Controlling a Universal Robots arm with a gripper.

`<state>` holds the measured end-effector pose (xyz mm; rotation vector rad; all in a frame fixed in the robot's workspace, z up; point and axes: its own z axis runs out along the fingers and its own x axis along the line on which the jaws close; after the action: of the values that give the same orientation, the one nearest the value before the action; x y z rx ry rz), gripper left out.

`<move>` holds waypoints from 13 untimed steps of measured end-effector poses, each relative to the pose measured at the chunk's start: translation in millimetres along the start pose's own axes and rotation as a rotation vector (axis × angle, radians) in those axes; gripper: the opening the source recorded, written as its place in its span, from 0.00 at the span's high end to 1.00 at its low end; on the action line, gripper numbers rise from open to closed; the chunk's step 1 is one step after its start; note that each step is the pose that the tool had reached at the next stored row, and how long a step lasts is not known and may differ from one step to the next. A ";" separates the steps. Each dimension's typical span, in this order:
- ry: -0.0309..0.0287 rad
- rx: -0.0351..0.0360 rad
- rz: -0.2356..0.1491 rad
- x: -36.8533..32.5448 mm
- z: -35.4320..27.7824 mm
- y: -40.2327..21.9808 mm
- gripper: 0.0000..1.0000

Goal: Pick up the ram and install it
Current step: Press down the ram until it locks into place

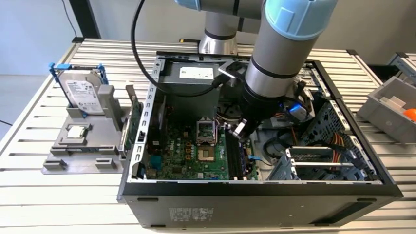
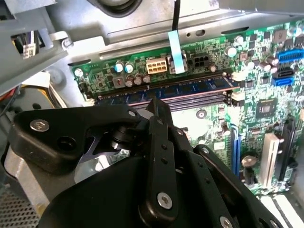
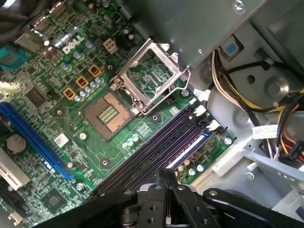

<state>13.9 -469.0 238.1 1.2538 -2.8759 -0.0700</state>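
Observation:
The ram [image 2: 190, 87] is a long blue stick lying along the outermost memory slot on the green motherboard [image 2: 266, 90]. In the first wrist view the ram [image 3: 191, 149] shows as a blue strip beside the dark empty slots [image 3: 152, 152]. My gripper [image 2: 155, 102] is inside the computer case, its black fingers pressed together. Their tip is right at the ram's long edge, near the middle; I cannot tell whether it touches. In the exterior view the gripper [image 1: 235, 134] hangs low over the board's slot area.
The open case [image 1: 260, 187] walls me in, with cable bundles [image 3: 247, 95] and a drive cage [image 1: 325, 161] close by. The processor socket [image 3: 107, 114] stands open. Outside, a grey holder [image 1: 81, 158] carries a hard drive [image 1: 85, 92], a silver chip [image 1: 77, 130] and a green card [image 1: 133, 127].

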 end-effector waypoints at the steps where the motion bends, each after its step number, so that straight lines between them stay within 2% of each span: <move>1: 0.0005 -0.0001 -0.013 0.0 0.0 -0.1 1.00; 7: 0.0035 -0.0014 -0.094 -0.1 0.0 -0.2 1.00; 13: 0.0051 -0.0023 -0.139 -0.6 0.1 -0.7 1.00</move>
<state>14.8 -469.0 238.1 1.4499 -2.7794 -0.0702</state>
